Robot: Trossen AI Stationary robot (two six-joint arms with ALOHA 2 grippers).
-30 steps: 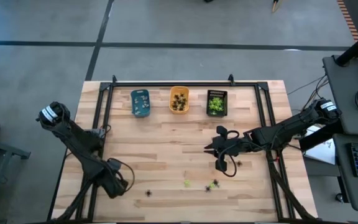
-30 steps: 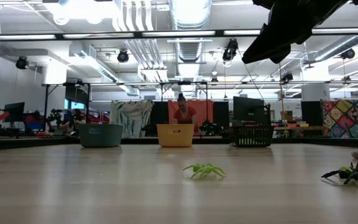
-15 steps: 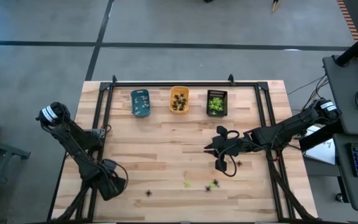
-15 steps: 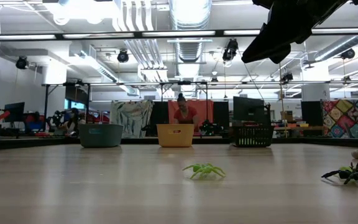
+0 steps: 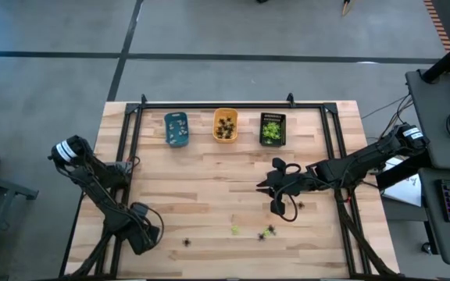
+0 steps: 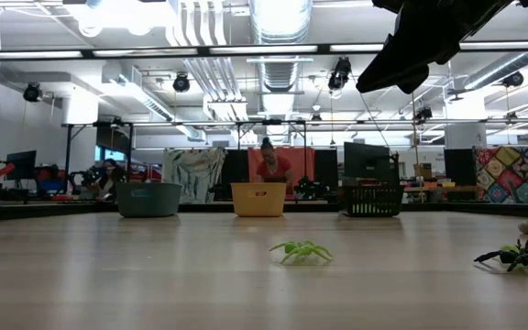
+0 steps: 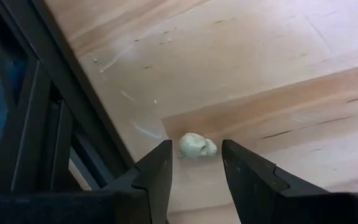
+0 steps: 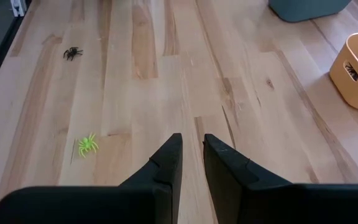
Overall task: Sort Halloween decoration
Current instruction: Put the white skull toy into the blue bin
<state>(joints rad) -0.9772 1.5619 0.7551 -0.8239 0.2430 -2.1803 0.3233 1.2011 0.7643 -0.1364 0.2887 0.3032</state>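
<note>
Left gripper (image 7: 194,171) shifted slightly along table's near-left corner since earlier frame; right arm unchanged. Fingers parted, holding nothing, pale whitish figure (image 7: 197,146) lying on wood between tips, beside dark frame rail (image 7: 61,93). Right gripper (image 8: 191,158) mid-table, raised, fingers (image 8: 166,165) close together with narrow gap, empty. Yellow-green spider (image 8: 87,144) and black spider (image 8: 73,53) loose on table (image 5: 209,187) ahead. Blue tray (image 5: 176,129), orange tray (image 5: 225,125), black tray (image 5: 273,129) along far edge, figures inside.

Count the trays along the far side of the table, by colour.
blue tray: 1
orange tray: 1
black tray: 1
Total: 3
</note>
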